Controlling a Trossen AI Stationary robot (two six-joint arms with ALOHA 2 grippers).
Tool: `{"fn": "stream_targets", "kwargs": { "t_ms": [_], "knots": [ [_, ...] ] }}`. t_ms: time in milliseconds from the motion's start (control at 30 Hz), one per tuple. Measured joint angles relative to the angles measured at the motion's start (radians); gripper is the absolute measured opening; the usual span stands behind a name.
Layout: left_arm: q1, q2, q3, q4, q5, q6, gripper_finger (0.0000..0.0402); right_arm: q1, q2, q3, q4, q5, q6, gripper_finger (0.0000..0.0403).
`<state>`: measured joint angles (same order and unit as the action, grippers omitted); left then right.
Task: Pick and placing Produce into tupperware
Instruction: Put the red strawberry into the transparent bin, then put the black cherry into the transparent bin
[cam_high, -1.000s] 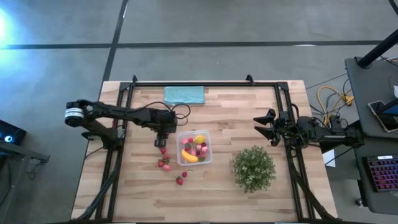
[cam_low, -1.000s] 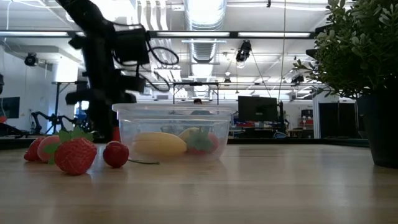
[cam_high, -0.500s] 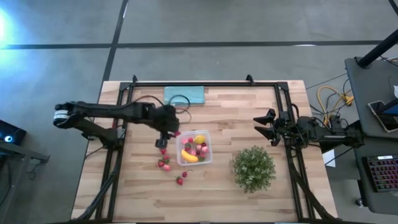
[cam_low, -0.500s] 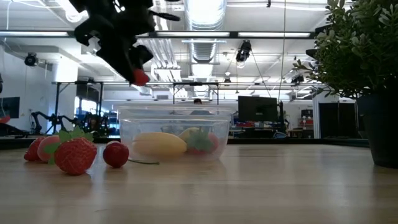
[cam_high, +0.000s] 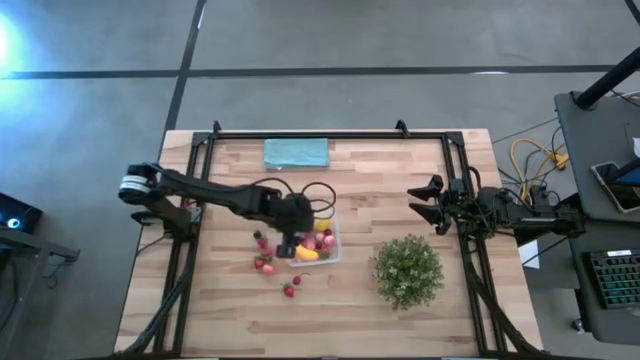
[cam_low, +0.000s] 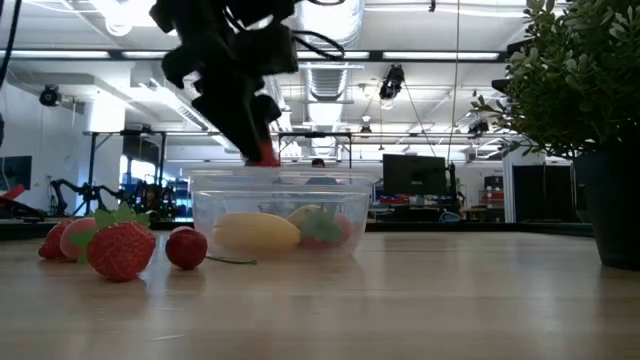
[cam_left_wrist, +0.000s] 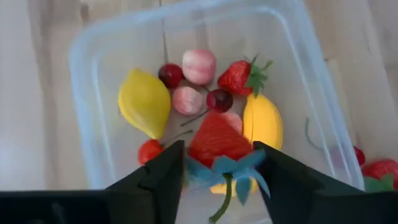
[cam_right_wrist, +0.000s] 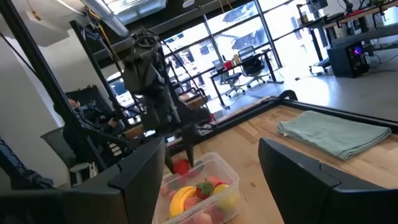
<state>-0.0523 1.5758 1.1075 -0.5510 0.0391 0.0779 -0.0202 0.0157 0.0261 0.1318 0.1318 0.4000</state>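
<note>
The clear square tupperware (cam_high: 336, 240) stands mid-table and holds a banana (cam_left_wrist: 262, 124), a lemon (cam_left_wrist: 144, 102), a strawberry (cam_left_wrist: 239, 76) and small red and pink fruits. My left gripper (cam_high: 290, 245) is over its left part, opening around a red strawberry (cam_left_wrist: 217, 140) just above the rim (cam_low: 266, 155). Several loose strawberries (cam_high: 265, 263) lie on the wood left of the tupperware, and they also show in the low view (cam_low: 120, 248). My right gripper (cam_high: 425, 203) waits open and empty at the table's right side. My left gripper has the strawberry between its two fingers (cam_left_wrist: 165, 174) at its leafy stem end (cam_left_wrist: 214, 163). The fingers come from above, pointing down. The strawberry hangs with its red tip down, lifted clear, over the fruit in the tupperware.
A bushy green plant (cam_high: 408, 270) stands right of the tupperware, near the front. A flat teal cloth (cam_high: 296, 152) lies at the far edge. Black frame rails (cam_high: 190, 250) run along the table's sides. Bare wood lies in front of the tupperware.
My left gripper has risen from the table left of the tupperware with a strawberry. It has gone toward the right and near edges and come down to just above the tupperware's rim. The strawberry is lifted clear.
</note>
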Motion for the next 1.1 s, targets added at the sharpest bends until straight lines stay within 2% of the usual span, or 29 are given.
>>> {"fn": "stream_targets", "kwargs": {
  "t_ms": [200,267,400,500,733,933,1100],
  "knots": [
    [-0.012,0.023,0.015,-0.057,0.000,-0.107,0.0233,0.000,0.000,0.000,0.000,0.000,0.000,0.0248],
    [-0.015,-0.002,0.014,-0.113,-0.036,-0.151,0.0247,0.000,0.000,0.000,0.000,0.000,0.000,0.0247],
    [-0.016,-0.090,0.012,-0.273,-0.144,-0.301,0.0257,0.000,0.000,0.000,-0.001,0.000,0.000,0.0249],
    [-0.014,-0.171,-0.008,-0.368,-0.177,-0.351,0.0258,0.000,0.000,0.000,0.000,0.000,0.000,0.0251],
    [-0.061,-0.321,-0.177,-0.365,-0.122,-0.082,0.0258,0.000,0.004,0.001,0.000,0.000,0.000,0.0247],
    [-0.067,-0.335,-0.324,-0.335,-0.121,-0.055,0.0258,0.000,0.007,0.001,0.000,0.000,0.000,0.0245],
    [-0.067,-0.317,-0.367,-0.283,-0.124,-0.037,0.0258,0.000,0.008,0.001,0.000,0.000,0.000,0.0244]
  ]
}}
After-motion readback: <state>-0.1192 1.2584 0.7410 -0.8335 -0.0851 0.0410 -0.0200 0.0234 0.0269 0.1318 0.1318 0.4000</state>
